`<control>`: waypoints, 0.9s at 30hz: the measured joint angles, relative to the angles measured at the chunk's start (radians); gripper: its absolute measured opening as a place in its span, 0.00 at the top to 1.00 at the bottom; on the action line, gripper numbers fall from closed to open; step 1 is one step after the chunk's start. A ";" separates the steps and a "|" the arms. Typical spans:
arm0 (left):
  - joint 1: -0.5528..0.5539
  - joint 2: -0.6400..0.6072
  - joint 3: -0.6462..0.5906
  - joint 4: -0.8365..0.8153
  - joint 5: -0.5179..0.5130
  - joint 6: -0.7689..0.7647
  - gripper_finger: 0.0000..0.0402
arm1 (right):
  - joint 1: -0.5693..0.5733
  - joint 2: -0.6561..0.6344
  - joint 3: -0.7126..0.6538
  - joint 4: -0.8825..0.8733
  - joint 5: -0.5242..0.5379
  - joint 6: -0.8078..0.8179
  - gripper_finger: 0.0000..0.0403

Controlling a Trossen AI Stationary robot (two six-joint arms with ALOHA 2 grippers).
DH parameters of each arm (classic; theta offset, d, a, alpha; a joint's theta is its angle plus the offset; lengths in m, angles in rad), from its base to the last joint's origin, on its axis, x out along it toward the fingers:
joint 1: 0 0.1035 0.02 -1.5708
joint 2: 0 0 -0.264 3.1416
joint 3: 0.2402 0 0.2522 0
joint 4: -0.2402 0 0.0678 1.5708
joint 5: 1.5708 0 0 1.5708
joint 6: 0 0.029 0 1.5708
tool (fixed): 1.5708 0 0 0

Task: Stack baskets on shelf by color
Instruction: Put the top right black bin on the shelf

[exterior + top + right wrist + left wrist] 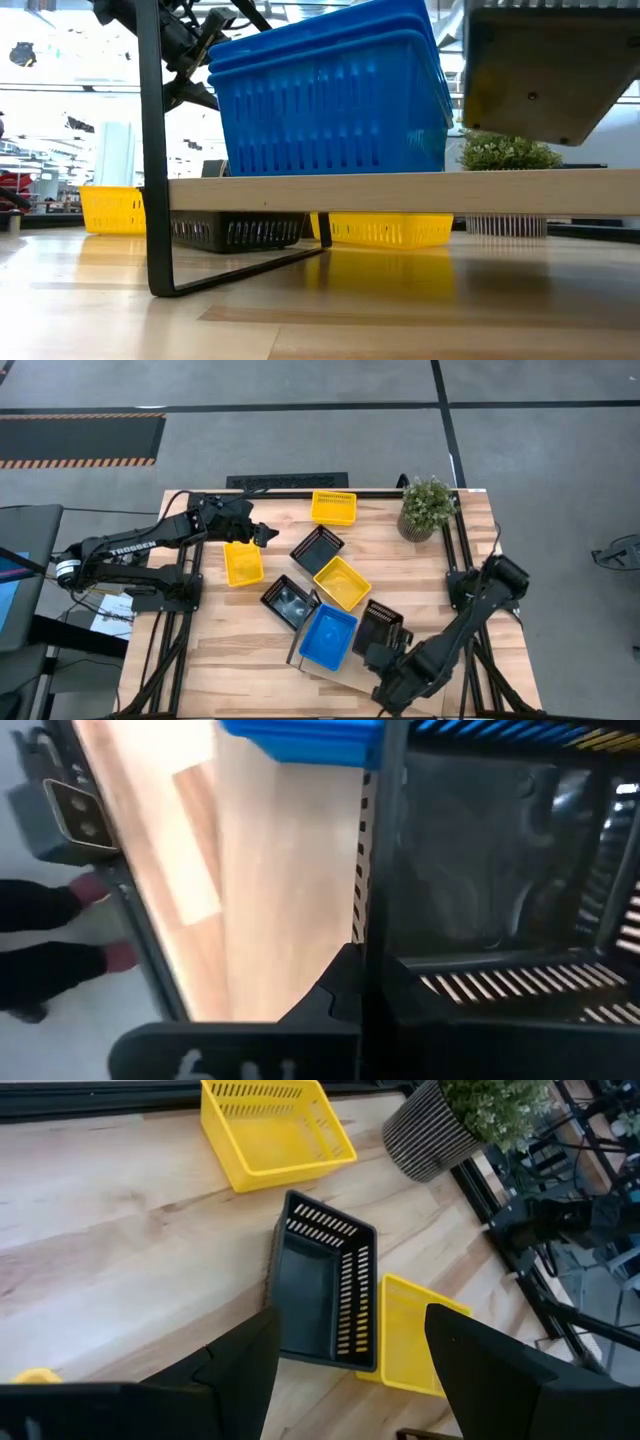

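Stacked blue baskets [328, 637] [330, 100] stand on the light-wood shelf [400, 190] near the table's front. Right of them is a black basket [382, 625], with my right gripper [388, 652] [360, 960] shut on it. Two yellow baskets [342, 582] [334, 507] and two black ones [317, 548] [290, 601] rest upright on the tabletop. My left gripper [262, 535] [350, 1340] hangs open at the far left above a third yellow basket [243, 563], its fingers framing a black basket [320, 1285] farther off. My right gripper pinches the black basket's side wall at its rim [378, 920], on the side toward the table's near edge. The fingers come steeply from above, slanting from the table's near right corner. The basket stays open side up; whether its bottom rests on anything is hidden.
A potted green plant [427, 507] stands at the far right corner. A blurred grey shape [540, 70] hangs above the shelf's right end in the low view. A person's shoes [60, 950] show on the floor beside the table's edge. Bare wood lies at the near left.
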 joint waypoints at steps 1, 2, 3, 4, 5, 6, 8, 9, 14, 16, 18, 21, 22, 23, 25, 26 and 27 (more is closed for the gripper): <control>0.000 0.000 0.000 -0.001 0.000 0.000 0.41 | 0.000 0.013 0.017 0.003 -0.006 0.006 0.98; 0.000 0.000 0.000 0.000 0.000 0.000 0.41 | 0.000 0.027 0.033 0.008 -0.015 0.012 0.99; 0.000 0.000 0.000 0.000 0.000 0.003 0.41 | 0.001 0.039 0.048 0.011 -0.023 0.017 0.99; 0.000 0.000 0.000 -0.001 0.000 0.008 0.41 | 0.004 0.049 0.060 0.009 -0.029 0.027 0.99; 0.000 0.000 0.000 -0.001 0.000 0.014 0.41 | 0.008 0.061 0.070 0.009 -0.032 0.036 0.99; 0.000 0.000 0.000 0.000 0.000 0.018 0.41 | 0.011 0.069 0.075 0.011 -0.033 0.047 0.99; 0.000 0.000 0.000 -0.001 0.000 0.022 0.41 | 0.013 0.083 0.082 0.022 -0.048 0.071 0.97; 0.000 0.000 0.000 -0.001 0.000 0.022 0.41 | 0.013 0.091 0.082 0.027 -0.062 0.081 0.96; 0.000 0.000 0.000 0.000 0.000 0.022 0.41 | 0.025 0.129 0.081 0.040 -0.095 0.080 0.96; 0.000 0.000 0.000 0.000 0.001 0.022 0.41 | 0.032 0.135 0.083 0.054 -0.099 0.057 0.96; 0.000 0.000 0.000 -0.001 0.001 0.022 0.41 | 0.027 0.141 0.082 0.053 -0.106 0.045 0.96; 0.000 0.000 0.000 0.000 0.001 0.022 0.41 | 0.025 0.143 0.081 0.051 -0.112 0.022 0.95; 0.000 0.000 0.000 0.000 0.001 0.022 0.41 | 0.025 0.142 0.081 0.048 -0.112 0.020 0.94; 0.000 0.000 0.000 0.000 0.001 0.022 0.41 | 0.021 0.142 0.081 0.042 -0.112 0.020 0.93; 0.000 0.000 0.000 0.000 0.001 0.022 0.41 | 0.013 0.143 0.081 0.027 -0.114 0.020 0.91; 0.000 0.000 0.000 0.000 0.001 0.022 0.41 | 0.010 0.143 0.081 0.026 -0.116 0.020 0.90; 0.000 0.000 0.000 0.000 0.001 0.022 0.41 | 0.009 0.143 0.081 0.027 -0.124 0.017 0.89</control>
